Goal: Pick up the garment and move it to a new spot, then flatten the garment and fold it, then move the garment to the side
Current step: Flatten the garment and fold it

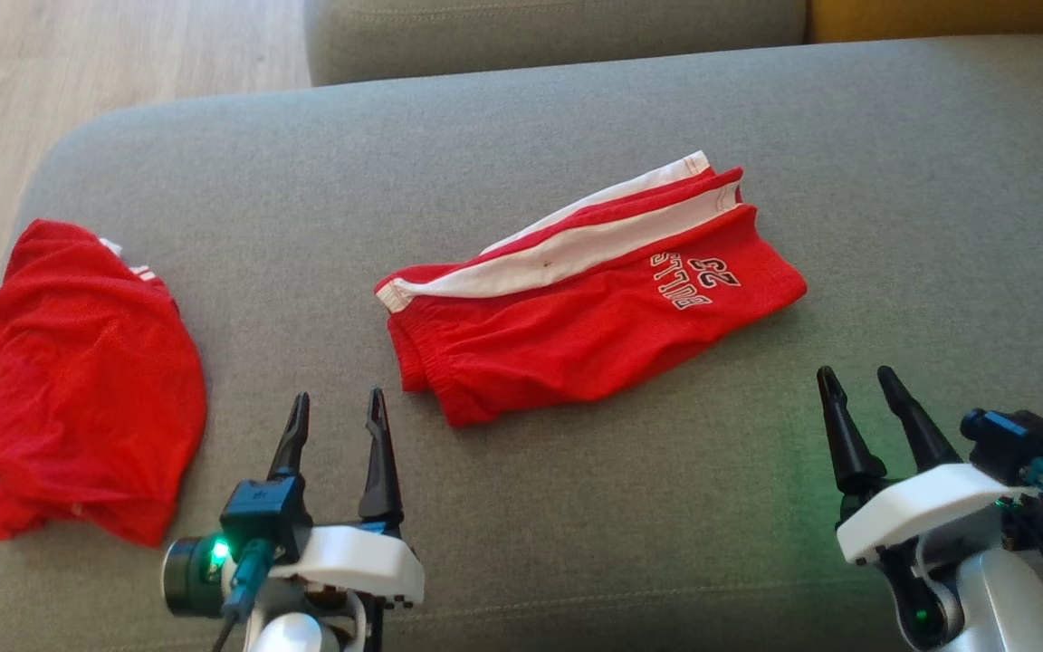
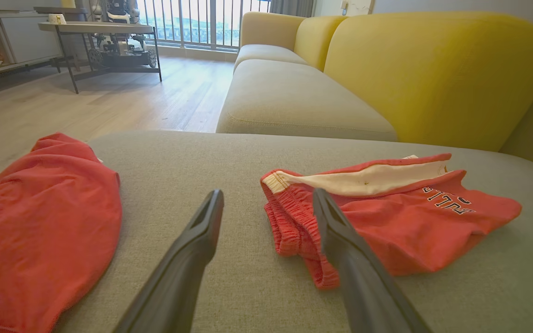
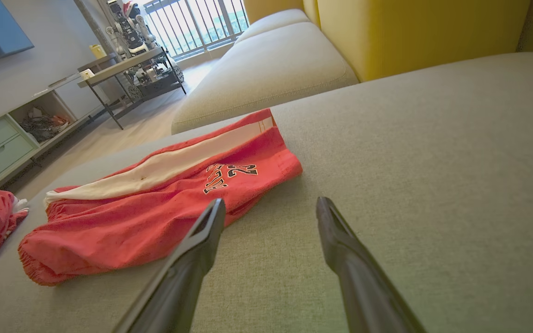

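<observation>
My left gripper (image 1: pixel 339 398) hangs over the grey seat (image 1: pixel 576 136) with its two fingers wide apart and nothing in them. My right gripper (image 1: pixel 855 373) is the same, wide and empty. The red shorts (image 1: pixel 589 308) lie on the seat, at about 1 o'clock from my left gripper and 10 o'clock from my right, touching neither. Their white stripe runs along the far side, and the waist end points to my left. A red cloth (image 1: pixel 69 380) lies bunched at 9 o'clock from my left gripper, by the seat's edge
</observation>
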Controlling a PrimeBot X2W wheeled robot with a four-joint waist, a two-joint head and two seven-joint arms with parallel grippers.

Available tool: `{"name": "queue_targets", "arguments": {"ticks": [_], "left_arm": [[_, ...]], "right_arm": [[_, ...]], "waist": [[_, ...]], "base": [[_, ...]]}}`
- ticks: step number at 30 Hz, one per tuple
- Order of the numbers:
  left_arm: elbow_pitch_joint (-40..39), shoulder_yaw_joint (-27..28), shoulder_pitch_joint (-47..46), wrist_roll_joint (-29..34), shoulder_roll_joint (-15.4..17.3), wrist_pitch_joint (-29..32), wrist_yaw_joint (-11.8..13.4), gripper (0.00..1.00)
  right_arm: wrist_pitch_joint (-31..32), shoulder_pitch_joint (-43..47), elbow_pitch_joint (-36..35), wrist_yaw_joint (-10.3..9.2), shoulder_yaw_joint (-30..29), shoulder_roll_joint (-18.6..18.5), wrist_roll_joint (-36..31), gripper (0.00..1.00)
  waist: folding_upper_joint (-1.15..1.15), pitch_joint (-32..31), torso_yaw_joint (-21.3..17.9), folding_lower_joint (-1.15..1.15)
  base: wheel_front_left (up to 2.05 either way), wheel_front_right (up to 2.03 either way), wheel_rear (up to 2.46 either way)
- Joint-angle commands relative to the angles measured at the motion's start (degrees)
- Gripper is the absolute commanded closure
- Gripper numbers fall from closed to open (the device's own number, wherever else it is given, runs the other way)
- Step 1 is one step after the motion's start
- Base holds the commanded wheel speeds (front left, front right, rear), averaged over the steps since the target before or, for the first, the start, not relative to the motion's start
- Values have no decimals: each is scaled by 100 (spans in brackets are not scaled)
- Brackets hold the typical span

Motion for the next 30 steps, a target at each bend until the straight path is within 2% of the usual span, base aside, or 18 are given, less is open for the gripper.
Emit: {"name": "queue_targets", "arguments": {"ticks": [1,9,16,21,30], "left_arm": [[-154,126,-206,40,4,-30,-25,0],[-75,-28,-350,41,4,-30,1,0],[-45,-165,-501,58,4,-30,52,0],[-52,-263,-548,34,4,-30,97,0],[-128,-437,-639,-5,4,-30,175,0]], "right_arm": [[116,-213,-221,-1,87,31,109,0],[874,-700,91,-1,-239,122,1636,0],[1566,-1305,813,-1,-659,128,2393,0],[1814,-1632,1361,-1,-974,87,2482,0],[1875,-2204,2426,-1,-1435,41,2095,0]], "waist": [[0,49,35,0],[0,384,324,0],[0,662,681,0],[0,769,870,0],[0,951,1208,0]], "base": [[0,0,0],[0,0,0],[0,0,0],[0,0,0],[0,0,0]]}}
